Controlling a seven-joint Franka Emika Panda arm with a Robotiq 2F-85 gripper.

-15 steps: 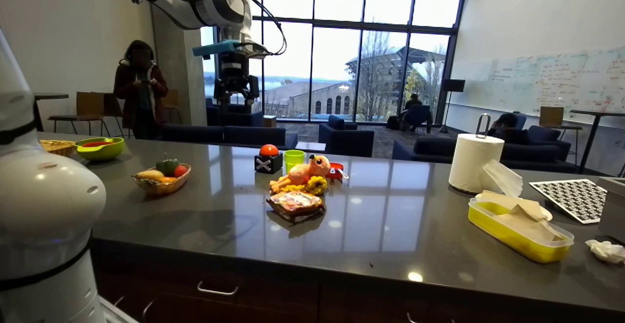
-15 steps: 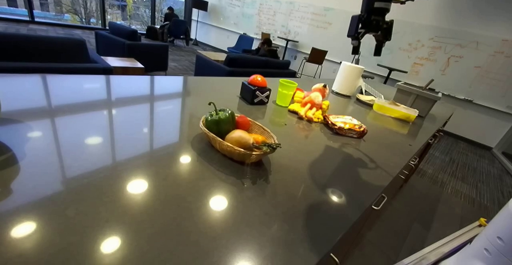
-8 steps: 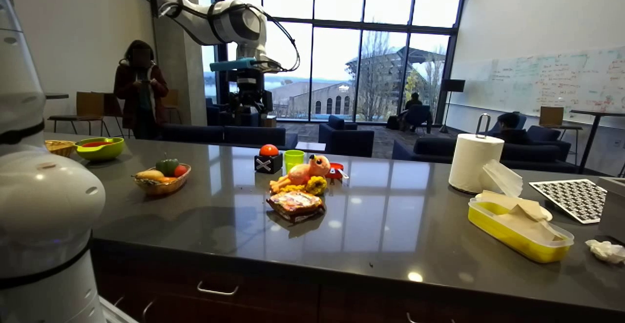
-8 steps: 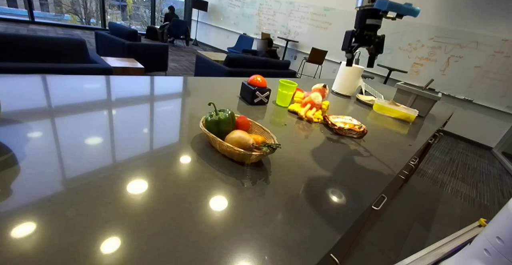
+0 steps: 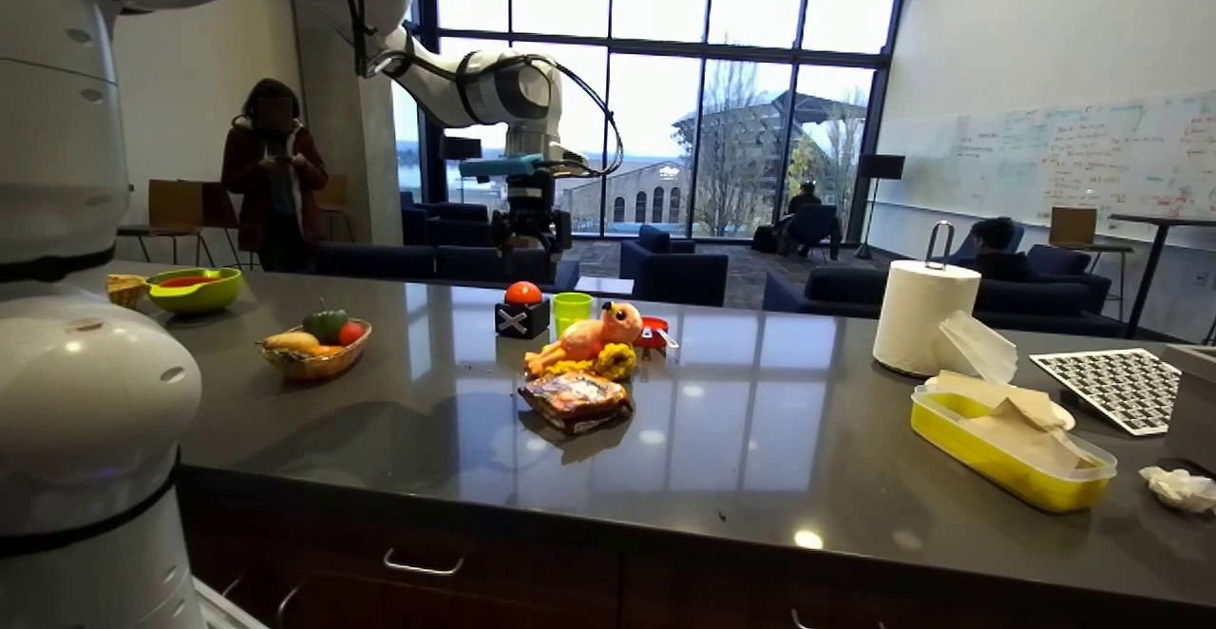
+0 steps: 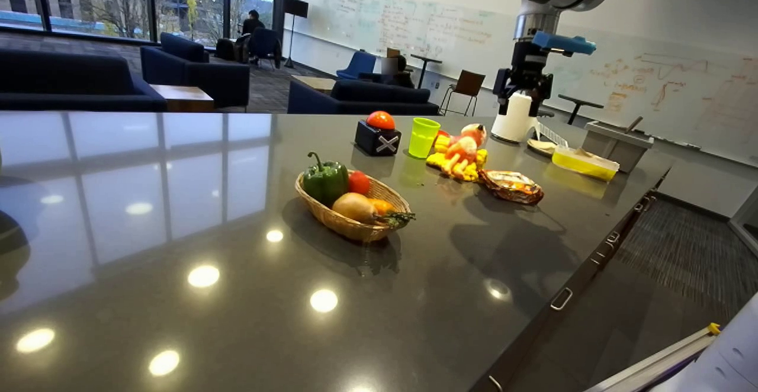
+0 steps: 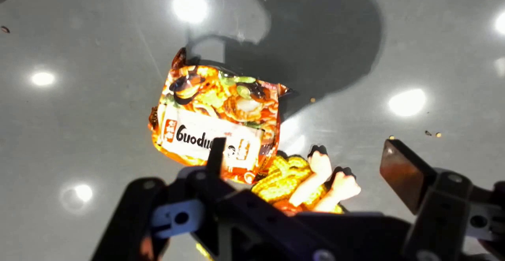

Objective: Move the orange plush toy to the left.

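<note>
- Look for the small orange-salmon plush bird toy (image 5: 597, 334) reclining on the bright yellow, knobbly knitted item (image 5: 616, 361), raised at the head end, with slim pale legs (image 7: 309, 186) outstretched; placed, in an exterior view, well in from the near long edge of the glossy dark grey countertop (image 5: 760, 477), towards the far long edge
- Expect light, soft, squashy handling, judging by the fuzzy fabric; hardly fragile, not likely slippery, apt to give a lot under a squeeze
- Take hold at the rounded body, just below the head, with one jaw to each flank; leave the legs alone, probably too floppy to steady the weight
- See the black two-fingered gripper (image 6: 519, 105) above the countertop, well apart from the toy, spread wide and holding nothing
- Mind the crinkled, shiny, orange-brown food packet (image 7: 209, 103) towards the near edge, touching the knitted item or very nearly so; cannot tell which
- Go down over the body next, most likely, stopping short of the knitted item so as not to pinch yarn along with plush
- Lift a little before heading left, to avoid snagging and dragging the knitted item; watch the translucent lime-green cup (image 5: 571, 308) just behind, towards the far edge
</note>
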